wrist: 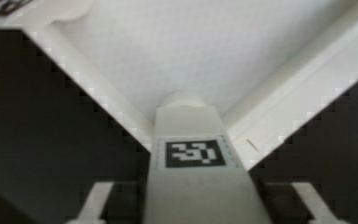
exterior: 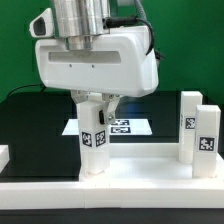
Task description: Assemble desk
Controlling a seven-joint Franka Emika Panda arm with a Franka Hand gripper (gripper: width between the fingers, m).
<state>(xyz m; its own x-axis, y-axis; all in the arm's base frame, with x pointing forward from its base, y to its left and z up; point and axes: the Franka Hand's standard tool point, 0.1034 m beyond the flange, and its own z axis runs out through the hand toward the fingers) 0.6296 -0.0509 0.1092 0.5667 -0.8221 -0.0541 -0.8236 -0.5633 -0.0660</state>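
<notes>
Exterior view: two fitted legs point(exterior: 198, 132) stand right of fingers point(exterior: 97, 108).

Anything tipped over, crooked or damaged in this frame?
Nothing stands out. The leg between the gripper's fingers stands upright on the desktop, and the two legs at the exterior view's right are upright too. No damage shows.

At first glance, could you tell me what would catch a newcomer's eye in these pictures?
The big white gripper fills the middle of the exterior view, its fingers set around a tagged white leg standing upright. Two more tagged legs stand together at the exterior view's right. In the wrist view, that leg points toward a corner of the white desk top.
</notes>
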